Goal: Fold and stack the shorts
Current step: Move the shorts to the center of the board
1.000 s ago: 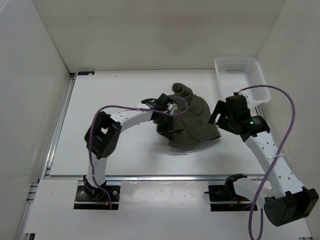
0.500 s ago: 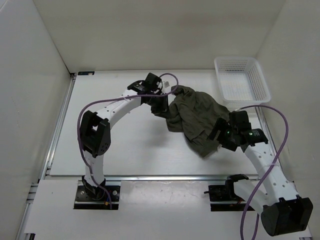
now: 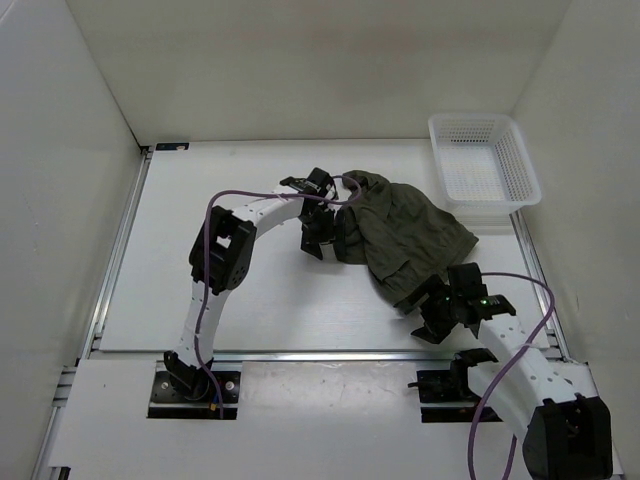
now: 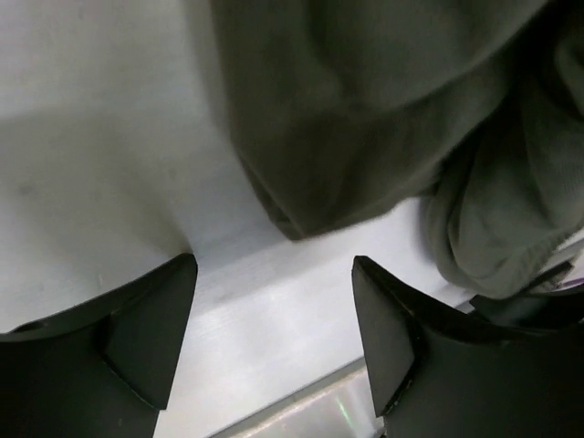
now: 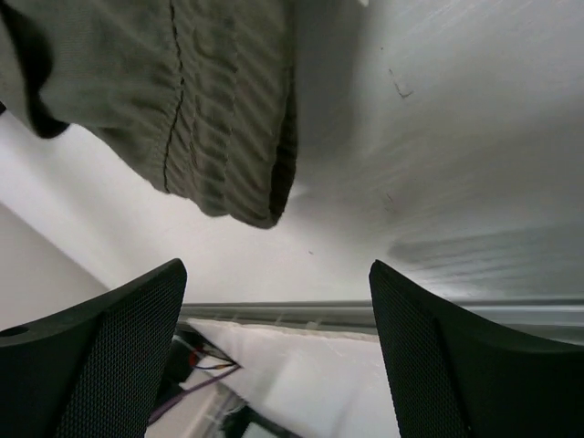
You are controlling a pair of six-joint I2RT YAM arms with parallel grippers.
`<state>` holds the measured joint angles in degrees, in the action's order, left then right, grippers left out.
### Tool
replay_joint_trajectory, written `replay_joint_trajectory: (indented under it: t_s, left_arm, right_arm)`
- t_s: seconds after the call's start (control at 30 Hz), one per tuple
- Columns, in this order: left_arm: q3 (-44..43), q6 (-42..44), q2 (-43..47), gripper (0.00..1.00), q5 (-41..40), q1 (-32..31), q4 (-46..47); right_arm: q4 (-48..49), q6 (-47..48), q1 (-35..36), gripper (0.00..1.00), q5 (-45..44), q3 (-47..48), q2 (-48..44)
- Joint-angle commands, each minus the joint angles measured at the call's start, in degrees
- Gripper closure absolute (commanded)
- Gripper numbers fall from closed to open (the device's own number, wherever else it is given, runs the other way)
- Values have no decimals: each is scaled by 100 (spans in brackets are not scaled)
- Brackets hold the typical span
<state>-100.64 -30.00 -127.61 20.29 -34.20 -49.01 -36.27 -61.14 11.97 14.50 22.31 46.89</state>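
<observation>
White-walled enclosure with a white tabletop (image 3: 250,300). Olive shorts (image 3: 405,235) lie in a rumpled, loosely doubled heap right of centre, near but outside the white basket (image 3: 523,180). Left jaws stand wide and hold nothing, at the cloth's left edge; right jaws, equally wide and unladen, sit by its near corner. Judged progress: early; a flat fold and stacking remain.
</observation>
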Motion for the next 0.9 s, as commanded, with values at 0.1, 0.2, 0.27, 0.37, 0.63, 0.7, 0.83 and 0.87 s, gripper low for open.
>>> replay_joint_trajectory:
  t_s: [0.1, 0.2, 0.27, 0.37, 0.63, 0.7, 0.83, 0.87]
  left_arm:
    - [-360, -41, -299, 34, -140, -8, 32]
    - [-474, -102, -431, 64, -140, -8, 32]
    - [-526, -155, -431, 85, -140, -8, 32]
    - [-527, -155, -431, 90, -140, -8, 32]
    - [-360, -155, 78, 90, -491, 168, 32]
    - [-360, -155, 201, 90, -439, 308, 32]
    - [-308, -155, 325, 35, -228, 370, 32]
    - [-307, -155, 412, 21, -228, 370, 32]
  right_arm:
    - [1208, -1258, -80, 14, 439, -358, -66]
    - [1263, -1391, -133, 15, 291, -358, 39]
    - [1316, -1391, -133, 17, 150, -297, 241]
    - [1385, -1462, -256, 20, -122, -244, 417]
    - [1413, -1243, -362, 93, -694, 448, 1190]
    - [1219, -1032, -362, 100, -773, 651, 1260]
    - [1009, -838, -414, 100, -905, 828, 1261]
    - [921, -785, -414, 100, -966, 889, 1200]
